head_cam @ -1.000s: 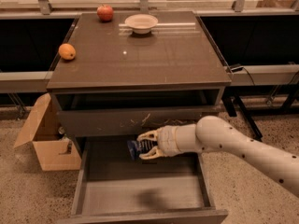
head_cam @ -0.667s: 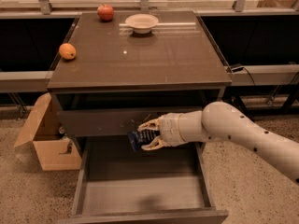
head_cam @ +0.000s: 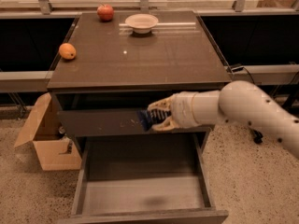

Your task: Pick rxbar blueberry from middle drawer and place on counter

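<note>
The bar [head_cam: 143,120] could catch the counter [head_cam: 154,55] edge on the way up, since it hangs just under that lip at frame centre, in front of the scratched drawer front [head_cam: 98,122]. A knock there might twist it out of the grip and drop it into the open drawer [head_cam: 140,195] below (or onto the floor [head_cam: 243,181]). The gripper [head_cam: 151,117] has its fingers clamped on the bar's right end. The arm [head_cam: 243,106] reaches in from the right edge, forearm roughly level, wrist pointing left.
</note>
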